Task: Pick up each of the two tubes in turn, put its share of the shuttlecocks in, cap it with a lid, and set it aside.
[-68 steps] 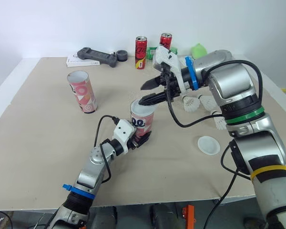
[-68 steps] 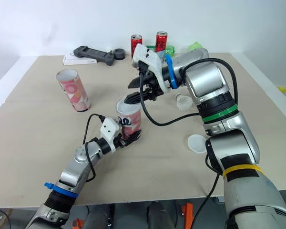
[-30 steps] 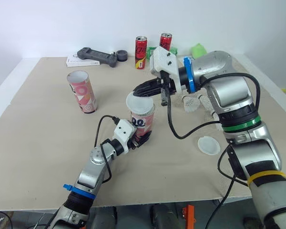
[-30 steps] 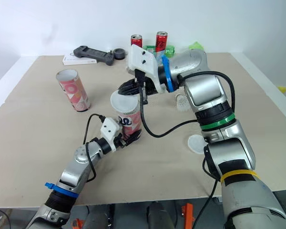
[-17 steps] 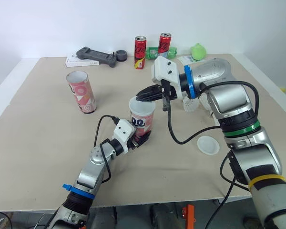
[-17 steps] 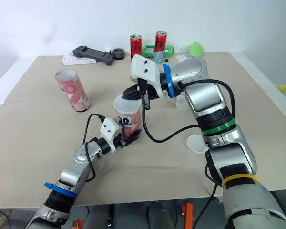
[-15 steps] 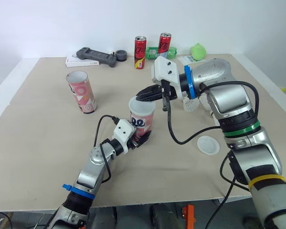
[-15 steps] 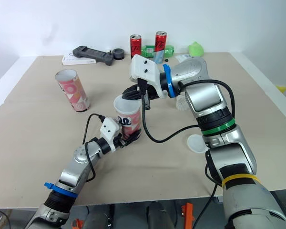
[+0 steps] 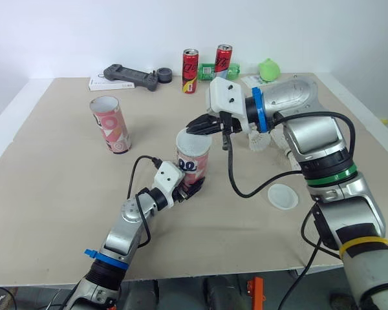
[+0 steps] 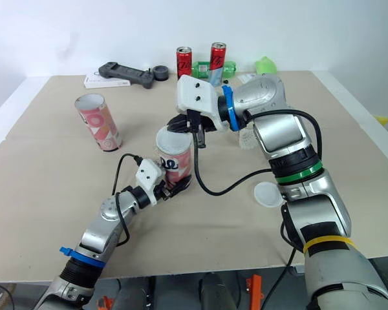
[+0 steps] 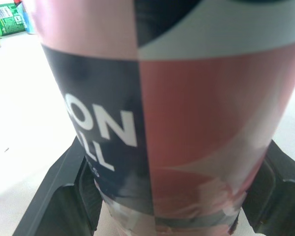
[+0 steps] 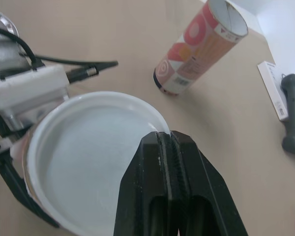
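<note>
The right gripper (image 12: pixel 165 140) presses with shut fingers on a white lid (image 12: pixel 83 152) lying over the mouth of the tube (image 9: pixel 193 161). The left gripper (image 9: pixel 189 189) clamps that tube's base. The other tube (image 9: pixel 111 124) stands well left of it, and a spare lid (image 9: pixel 282 196) lies to its right.

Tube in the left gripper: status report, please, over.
Left gripper jaws shut on tube base. Right gripper pressing shut on lid, lid over tube mouth. Second tube stands apart, uncapped.
</note>
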